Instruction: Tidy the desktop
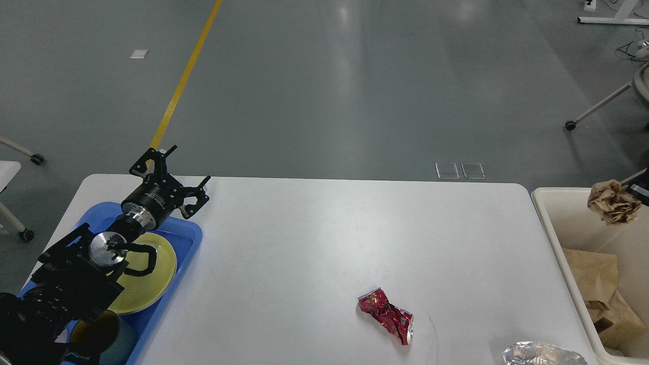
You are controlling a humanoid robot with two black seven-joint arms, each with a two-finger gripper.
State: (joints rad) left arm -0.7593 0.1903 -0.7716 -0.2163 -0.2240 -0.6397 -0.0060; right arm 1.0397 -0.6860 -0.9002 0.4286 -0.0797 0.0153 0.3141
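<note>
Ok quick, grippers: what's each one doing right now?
Left gripper: open, empty, above the tray's far corner.
Right gripper: barely in view at the right edge; crumpled paper at its tip over the bin, jaws can't be told.
</note>
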